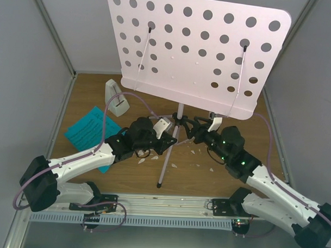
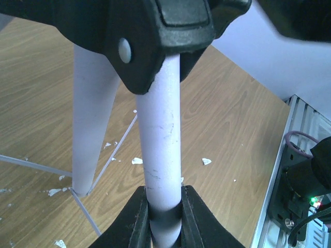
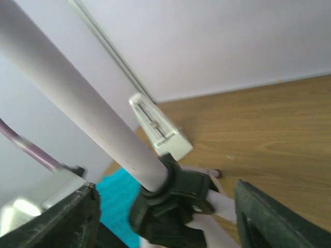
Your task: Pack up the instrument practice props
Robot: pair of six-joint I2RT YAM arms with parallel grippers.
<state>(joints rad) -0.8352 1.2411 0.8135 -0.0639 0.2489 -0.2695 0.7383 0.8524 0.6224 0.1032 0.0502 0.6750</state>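
music stand point(image 1: 192, 65) upright, long axis vertical

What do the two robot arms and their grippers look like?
The left arm and right arm have white links and bulky black joints. A mauve cable runs along each. Small green lights glow on the right arm's wrist. The left gripper and right gripper have black fingers.

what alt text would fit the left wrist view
The left gripper clamps a pale tube of the music stand below its black hub. A leg stands to the left on the wooden table, which is dotted with white crumbs.
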